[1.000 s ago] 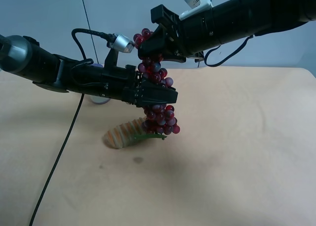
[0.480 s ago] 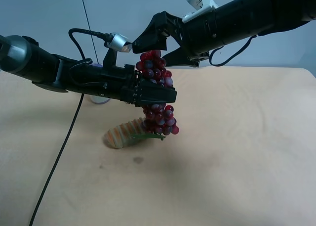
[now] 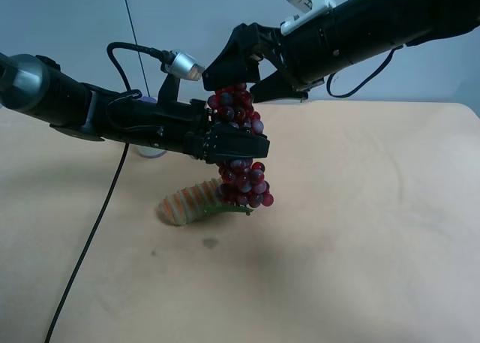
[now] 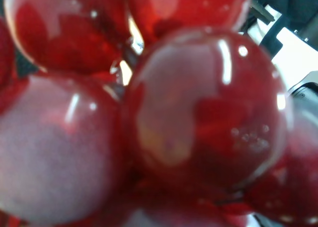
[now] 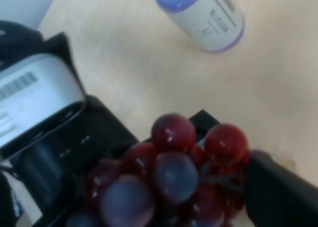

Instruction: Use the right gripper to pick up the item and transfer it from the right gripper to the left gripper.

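Note:
The item [image 3: 244, 181], a bunch of dark red and purple grapes with a green leaf [image 3: 225, 208] at its lower end, hangs above the table. The left gripper [image 3: 240, 144], on the arm with the silver cylinder, is shut across the middle of the bunch. Above it the right gripper [image 3: 238, 84], on the arm with the white block, stands open with its fingers spread on either side of the top grapes. In the right wrist view the grapes [image 5: 174, 172] sit beside one black finger [image 5: 278, 192]. Grapes [image 4: 198, 113] fill the left wrist view.
An orange-and-green ribbed loaf [image 3: 187, 202] lies on the tan table [image 3: 360, 230] just under the bunch. A white can with a blue lid [image 5: 206, 11] lies behind the left arm. A black cable [image 3: 90, 238] trails over the table's near left side.
The right gripper has opened and let go of the top of the bunch. The bunch stays in the left gripper, which has hardly moved.

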Controlling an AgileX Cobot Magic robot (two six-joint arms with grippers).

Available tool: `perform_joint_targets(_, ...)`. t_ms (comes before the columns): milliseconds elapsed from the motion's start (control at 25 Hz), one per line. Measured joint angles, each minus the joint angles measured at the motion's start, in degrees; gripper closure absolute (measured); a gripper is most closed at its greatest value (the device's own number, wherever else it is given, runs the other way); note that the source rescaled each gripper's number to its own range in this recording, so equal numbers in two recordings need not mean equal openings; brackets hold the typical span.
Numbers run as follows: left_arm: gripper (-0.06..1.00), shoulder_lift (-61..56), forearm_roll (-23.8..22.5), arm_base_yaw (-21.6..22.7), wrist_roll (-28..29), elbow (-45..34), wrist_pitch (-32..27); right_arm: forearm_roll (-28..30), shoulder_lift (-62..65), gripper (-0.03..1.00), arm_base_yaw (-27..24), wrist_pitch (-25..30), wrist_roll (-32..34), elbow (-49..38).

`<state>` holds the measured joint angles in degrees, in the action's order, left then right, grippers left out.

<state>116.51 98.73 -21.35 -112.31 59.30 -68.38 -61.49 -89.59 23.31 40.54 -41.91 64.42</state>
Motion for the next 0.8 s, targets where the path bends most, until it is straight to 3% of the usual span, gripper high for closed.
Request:
perform_joint_targets(320,0.87,0.0,0.05,0.0,0.97,0.0,0.0,21.31,8.23,0.12,0.0,1.61,12.23,0.0)
perform_joint_targets(800,0.87,0.0,0.05,0.0,3.65,0.0,0.0,55.89,18.25,0.12,0.0,8.91,31.61,0.0)
